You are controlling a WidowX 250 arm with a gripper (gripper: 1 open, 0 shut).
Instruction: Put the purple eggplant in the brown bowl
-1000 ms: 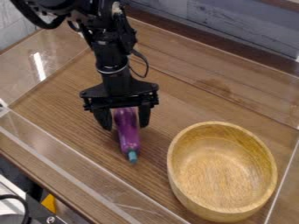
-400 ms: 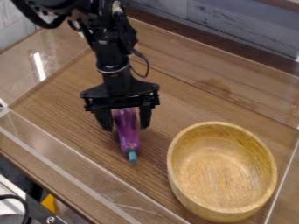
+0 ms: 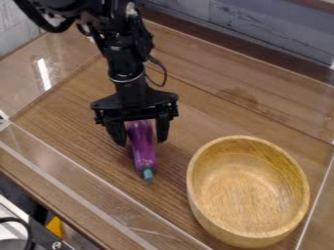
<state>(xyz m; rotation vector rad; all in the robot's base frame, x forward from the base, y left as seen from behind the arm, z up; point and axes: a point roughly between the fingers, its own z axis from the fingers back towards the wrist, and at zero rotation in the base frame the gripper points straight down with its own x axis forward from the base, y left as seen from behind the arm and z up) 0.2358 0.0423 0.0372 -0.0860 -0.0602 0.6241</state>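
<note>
One pincer [image 3: 135,125] points straight down, jaws spread wide astride the purple eggplant's [image 3: 141,146] upper end, nothing gripped yet. Eggplant lies flat on the bench [image 3: 235,103], long axis running toward the camera, teal stem tip nearest. Grasp step: next, close, lift, carry right to the brown bowl [image 3: 248,187].
</note>
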